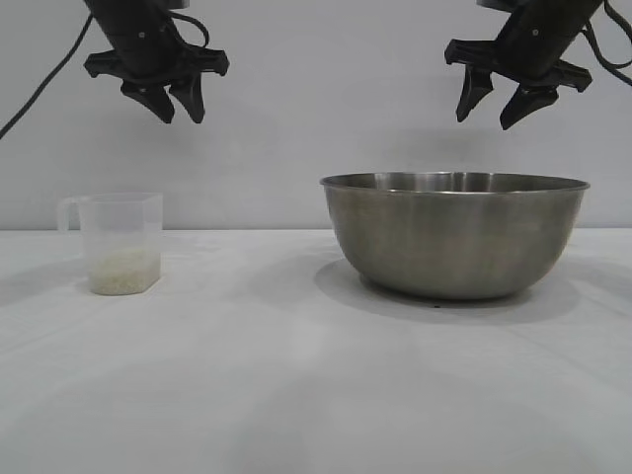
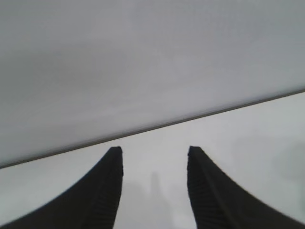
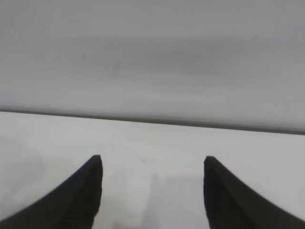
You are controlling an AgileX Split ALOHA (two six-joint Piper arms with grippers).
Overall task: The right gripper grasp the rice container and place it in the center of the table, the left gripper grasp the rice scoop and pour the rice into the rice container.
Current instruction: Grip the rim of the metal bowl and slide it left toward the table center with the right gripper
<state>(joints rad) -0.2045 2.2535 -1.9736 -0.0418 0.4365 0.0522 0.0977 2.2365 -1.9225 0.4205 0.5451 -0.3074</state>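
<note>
Stainless-steel rice container [image 1: 454, 235] sits directly below the right gripper [image 1: 499, 99], whose jaws hang spread and empty; rigid, slick, likely weighty, so pinch its thin rim. Left gripper [image 1: 176, 100] empty too.

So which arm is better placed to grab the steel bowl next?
The right. The right gripper hangs open directly above the rice container, which sits right of centre. The left gripper, also open, hovers over the rice scoop instead.

the rice container [image 1: 454, 235] is brushed, softly shiny steel. the rice scoop [image 1: 120, 242] is cloudy translucent plastic. the bench [image 1: 296, 375] looks matt white.
</note>
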